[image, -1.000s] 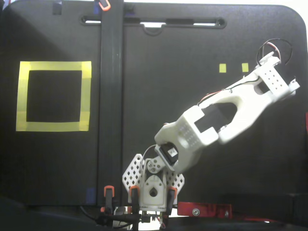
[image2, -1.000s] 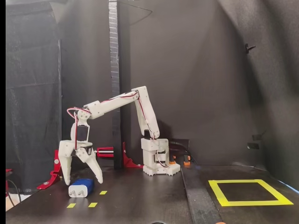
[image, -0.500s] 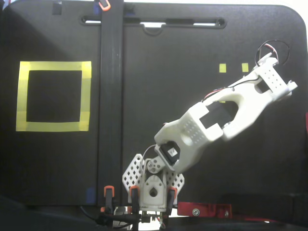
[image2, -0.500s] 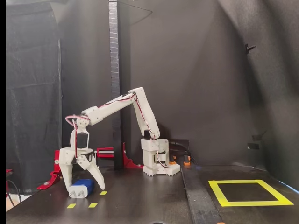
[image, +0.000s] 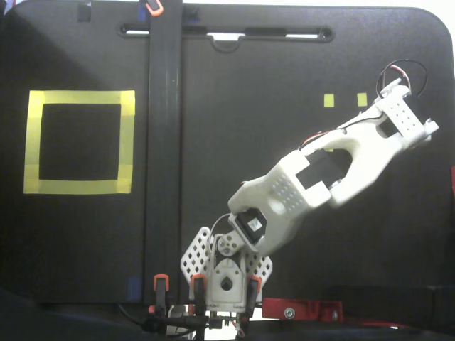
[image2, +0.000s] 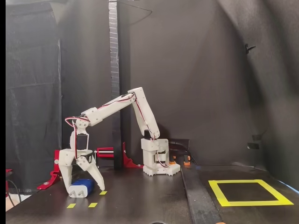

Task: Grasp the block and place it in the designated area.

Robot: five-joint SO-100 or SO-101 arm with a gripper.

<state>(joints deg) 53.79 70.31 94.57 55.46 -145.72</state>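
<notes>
In a fixed view from the side, the dark-blue block (image2: 84, 183) lies on the black table at the left, its pale end facing the camera. My gripper (image2: 83, 191) is open and lowered over it, one white finger (image2: 65, 179) on either side, tips near the table. I cannot tell whether the fingers touch the block. In a fixed view from above, the arm's wrist (image: 399, 122) covers both block and fingers. The designated area, a large yellow tape frame (image: 78, 97), sits far left from above and at the right (image2: 252, 203) from the side.
Small yellow tape squares (image: 329, 100) (image2: 93, 204) lie beside the block. A black upright post (image2: 113, 84) stands behind the arm; the strip seen from above is a separate black rail lying flat on the table. The arm's base (image2: 156, 163) and red clamps (image2: 110, 151) sit at the table's edge.
The gripper has come down around the block, from above it to near table level. Its jaws stay open, and the block has not moved.
</notes>
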